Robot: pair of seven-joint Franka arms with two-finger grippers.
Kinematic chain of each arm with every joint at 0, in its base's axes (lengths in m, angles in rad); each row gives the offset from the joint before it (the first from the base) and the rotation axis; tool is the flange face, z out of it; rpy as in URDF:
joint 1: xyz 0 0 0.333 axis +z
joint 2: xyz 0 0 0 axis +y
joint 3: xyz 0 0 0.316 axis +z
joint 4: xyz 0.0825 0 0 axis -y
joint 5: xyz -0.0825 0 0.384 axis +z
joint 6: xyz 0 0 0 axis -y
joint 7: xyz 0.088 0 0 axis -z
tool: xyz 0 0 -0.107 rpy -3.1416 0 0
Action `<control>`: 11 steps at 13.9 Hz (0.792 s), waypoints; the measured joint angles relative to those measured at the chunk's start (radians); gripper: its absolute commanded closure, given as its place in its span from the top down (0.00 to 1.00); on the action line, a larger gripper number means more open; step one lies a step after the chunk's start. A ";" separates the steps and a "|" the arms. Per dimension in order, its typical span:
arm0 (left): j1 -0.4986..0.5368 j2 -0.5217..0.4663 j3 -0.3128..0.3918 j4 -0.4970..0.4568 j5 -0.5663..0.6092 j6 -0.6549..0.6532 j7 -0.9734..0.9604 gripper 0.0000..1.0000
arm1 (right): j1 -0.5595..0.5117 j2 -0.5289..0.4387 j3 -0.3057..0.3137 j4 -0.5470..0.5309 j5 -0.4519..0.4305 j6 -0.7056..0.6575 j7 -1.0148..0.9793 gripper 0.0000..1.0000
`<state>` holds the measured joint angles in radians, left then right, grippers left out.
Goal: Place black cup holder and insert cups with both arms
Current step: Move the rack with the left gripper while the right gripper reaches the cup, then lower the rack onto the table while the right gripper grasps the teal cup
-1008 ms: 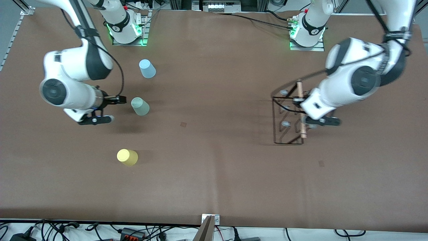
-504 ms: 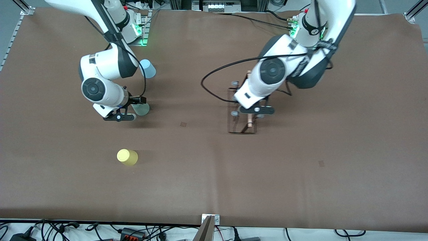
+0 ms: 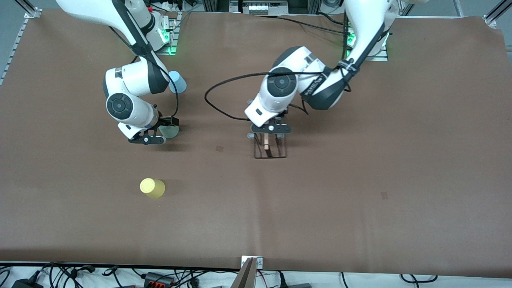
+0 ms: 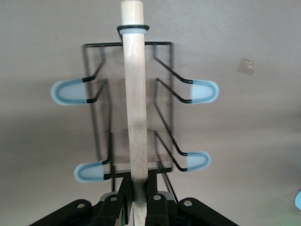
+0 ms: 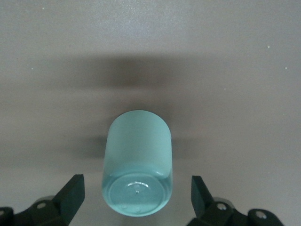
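The black cup holder (image 3: 270, 151) is a black wire rack with a wooden rod handle (image 4: 135, 94) and pale blue peg tips. It hangs from my left gripper (image 3: 269, 132), which is shut on the rod over the table's middle (image 4: 137, 190). I cannot tell whether its base touches the table. A grey-green cup (image 3: 173, 132) stands upside down between the fingers of my right gripper (image 3: 165, 129), which is open. The fingers (image 5: 71, 192) flank the cup (image 5: 137, 155) without touching it. A light blue cup (image 3: 178, 82) stands upside down farther from the camera. A yellow cup (image 3: 152, 187) stands upside down nearer to it.
The brown table cover (image 3: 360, 180) stretches wide toward the left arm's end. The left arm's black cable (image 3: 218, 86) loops above the table beside the holder. Cables and power strips (image 3: 156, 277) lie along the near edge.
My left arm carried the cup holder from its end of the table toward the middle. My right gripper moved in over the grey-green cup and now straddles it.
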<state>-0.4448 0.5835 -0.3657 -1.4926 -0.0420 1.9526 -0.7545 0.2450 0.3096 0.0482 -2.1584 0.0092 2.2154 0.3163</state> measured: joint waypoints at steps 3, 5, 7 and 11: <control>-0.012 0.006 0.000 0.002 0.000 0.034 -0.005 0.01 | 0.000 0.006 0.000 -0.002 0.001 0.000 0.001 1.00; -0.022 0.016 0.000 0.004 0.001 0.043 -0.005 0.01 | 0.000 0.018 0.000 -0.002 0.005 0.003 0.001 1.00; -0.026 0.022 0.001 0.007 0.001 0.051 -0.005 0.24 | 0.000 0.024 0.000 -0.002 0.025 0.005 0.001 0.88; -0.022 0.036 0.012 0.009 0.001 0.073 -0.034 0.79 | 0.000 0.023 0.000 0.003 0.032 0.002 0.001 0.26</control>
<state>-0.4666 0.6195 -0.3538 -1.4841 -0.0414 2.0260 -0.7888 0.2447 0.3327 0.0480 -2.1552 0.0411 2.2177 0.3177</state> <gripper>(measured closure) 0.590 0.330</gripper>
